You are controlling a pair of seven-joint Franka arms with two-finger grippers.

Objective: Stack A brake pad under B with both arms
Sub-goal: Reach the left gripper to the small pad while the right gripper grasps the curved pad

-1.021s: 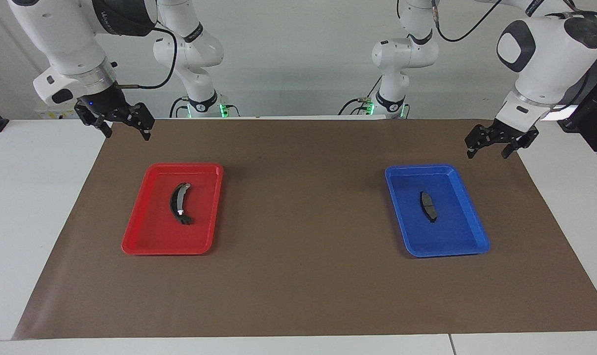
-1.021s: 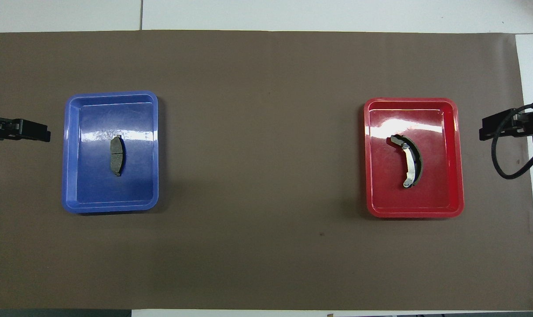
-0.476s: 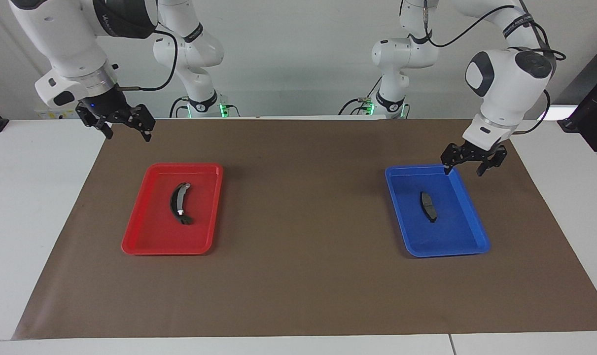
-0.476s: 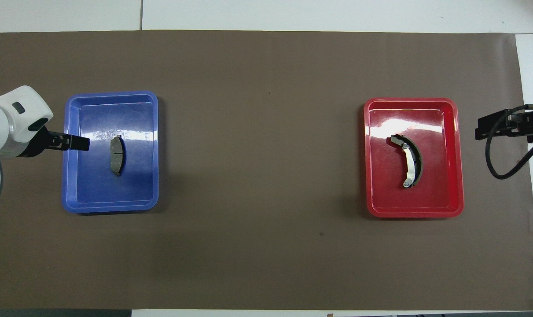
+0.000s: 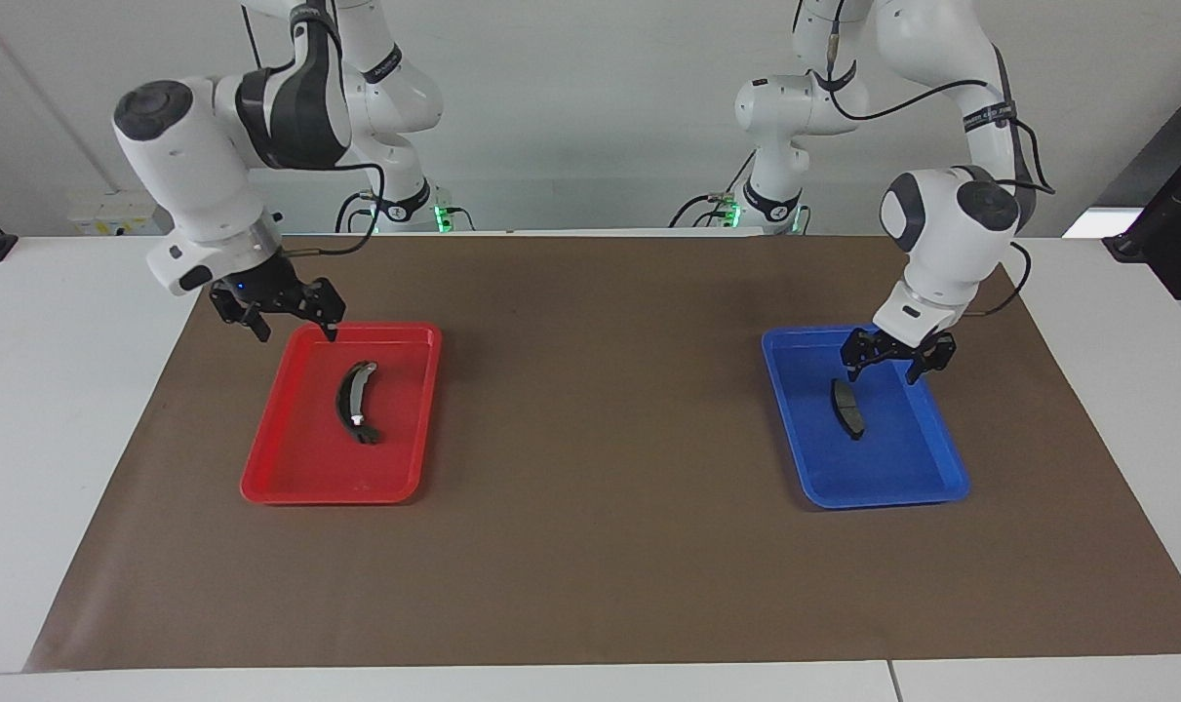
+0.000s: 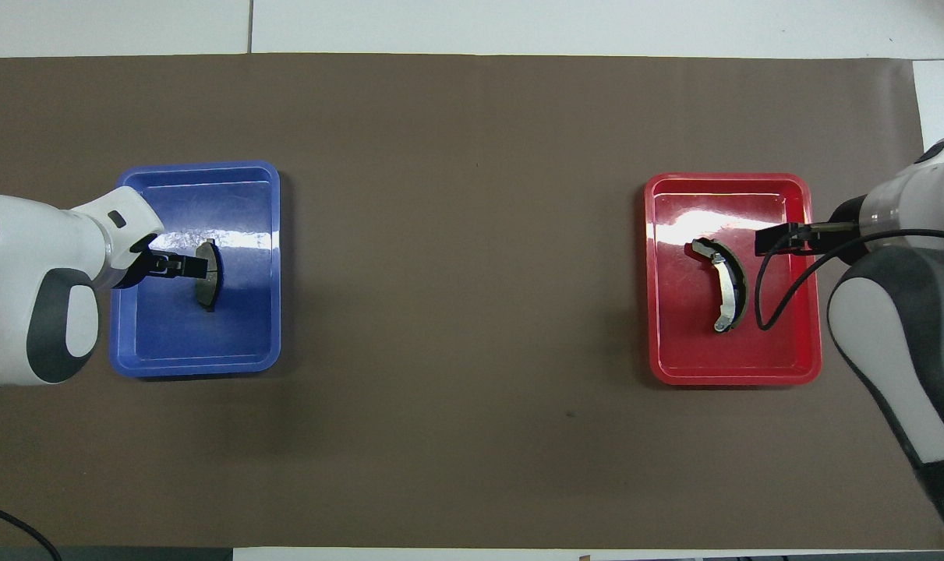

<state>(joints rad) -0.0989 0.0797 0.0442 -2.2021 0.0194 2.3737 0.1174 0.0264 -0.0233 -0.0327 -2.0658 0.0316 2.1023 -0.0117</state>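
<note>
The small flat dark-grey pad (image 5: 847, 408) lies in the shiny blue plastic tray (image 5: 926, 478), toward the left arm's end of the worktop (image 5: 590, 565). The left hand (image 5: 885, 367) hangs over this tray, just above the pad's outer edge, with its fingers spread apart and holding nothing.

The long curved black pad with a silver end (image 5: 354, 402) lies in the shiny red plastic tray (image 5: 288, 468), toward the right arm's end. The right hand (image 5: 295, 331) hangs over the red tray's outer side, fingers spread, holding nothing. The two trays sit well apart on brown paper.
</note>
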